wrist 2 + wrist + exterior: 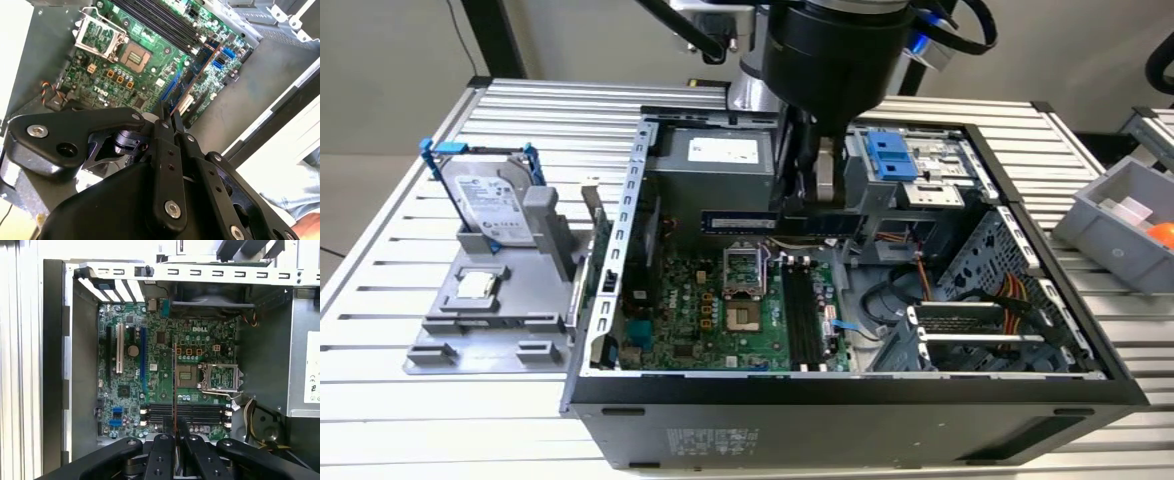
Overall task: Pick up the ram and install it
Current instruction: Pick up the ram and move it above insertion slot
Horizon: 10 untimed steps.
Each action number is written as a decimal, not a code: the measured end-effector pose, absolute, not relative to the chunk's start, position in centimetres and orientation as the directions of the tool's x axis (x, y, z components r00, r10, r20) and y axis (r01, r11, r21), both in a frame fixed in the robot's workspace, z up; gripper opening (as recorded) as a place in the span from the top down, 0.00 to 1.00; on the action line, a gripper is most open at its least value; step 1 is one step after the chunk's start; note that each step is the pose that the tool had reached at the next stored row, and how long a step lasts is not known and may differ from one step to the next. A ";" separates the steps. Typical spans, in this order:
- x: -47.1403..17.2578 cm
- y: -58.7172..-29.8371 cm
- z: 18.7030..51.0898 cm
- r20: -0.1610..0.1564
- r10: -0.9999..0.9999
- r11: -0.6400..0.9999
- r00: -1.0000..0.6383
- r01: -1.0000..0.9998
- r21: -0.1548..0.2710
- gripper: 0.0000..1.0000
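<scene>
My gripper (807, 208) hangs inside the open computer case (854, 385), above the far end of the motherboard (720, 310). It is shut on the ram (740, 222), a long thin bluish stick held level and on edge. In the first wrist view the ram (174, 385) shows edge-on as a thin line running out from my gripper (175, 434), across the long black memory slots (185, 413). In the second wrist view the ram (190, 80) sticks out from the closed fingertips (164, 120) over the green board. The slots (803, 310) lie below and nearer the case front.
A silver hard drive in a blue frame (491, 205) and a small square chip (476, 285) sit on a grey fixture at the exterior view's left. A grey bin (1121, 215) stands at the right. The power supply (714, 165), drive cage (907, 165) and cables (987, 300) crowd the case.
</scene>
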State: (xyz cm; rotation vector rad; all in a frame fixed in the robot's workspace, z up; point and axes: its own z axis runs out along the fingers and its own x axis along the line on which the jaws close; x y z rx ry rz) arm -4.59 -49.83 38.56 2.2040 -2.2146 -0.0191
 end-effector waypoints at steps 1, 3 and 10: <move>-4.5 -49.7 38.6 0.004 -1.000 0.005 -0.005 -1.000 0.021 1.00; -4.4 -49.5 38.6 0.004 -1.000 0.005 -0.005 -1.000 0.021 1.00; -4.0 -48.6 38.6 0.004 -1.000 0.005 -0.005 -1.000 0.021 1.00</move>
